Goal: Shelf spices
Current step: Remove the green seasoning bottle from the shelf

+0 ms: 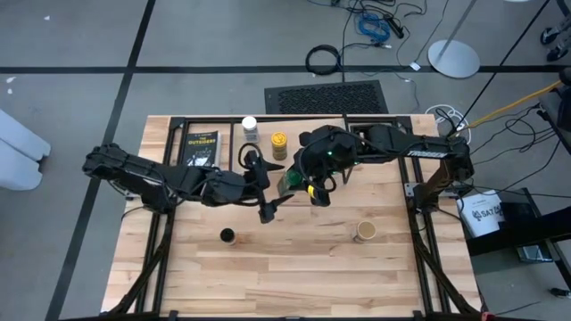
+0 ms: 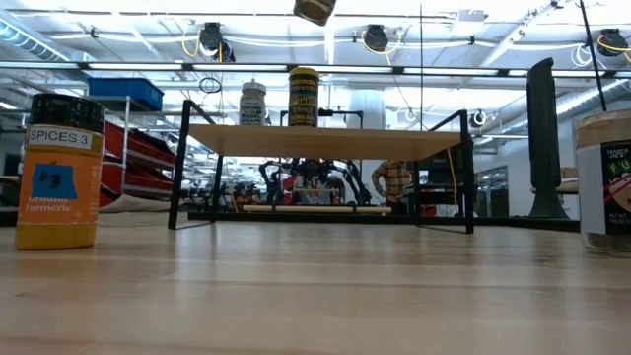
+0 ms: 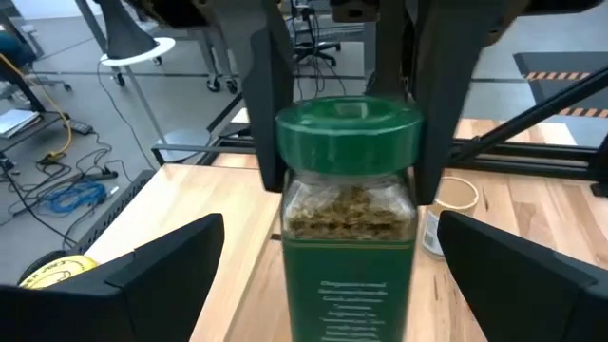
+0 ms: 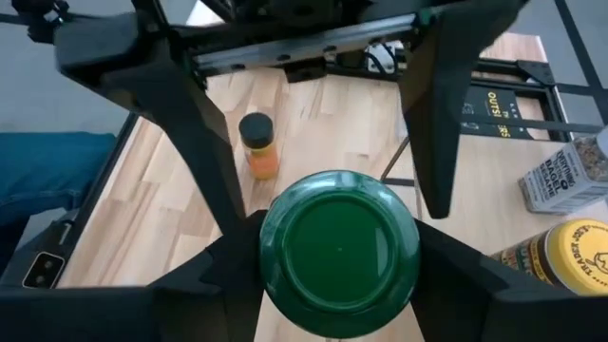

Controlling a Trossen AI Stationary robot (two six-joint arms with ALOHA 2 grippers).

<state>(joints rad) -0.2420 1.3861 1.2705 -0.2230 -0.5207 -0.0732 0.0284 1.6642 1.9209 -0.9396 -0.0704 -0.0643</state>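
The green-lidded spice jar hangs in the air between both grippers, above the middle of the table. My right gripper is shut on it from above. My left gripper is open, with a finger on either side of the jar's body and a gap on both sides. The white-lidded jar and the yellow-lidded jar stand on the shelf's plank. The dark-lidded orange jar and the tan-lidded jar stand on the table. My right gripper pinches the green jar's lid between its two fingers, one on each side. They come from above, pointing down. The jar hangs tilted below them, lifted clear of the table and the shelf.
A flat black book with yellow lettering lies at the table's far left. The shelf stands along the far edge. Bare wood lies on the near half of the table, apart from the two jars standing there.
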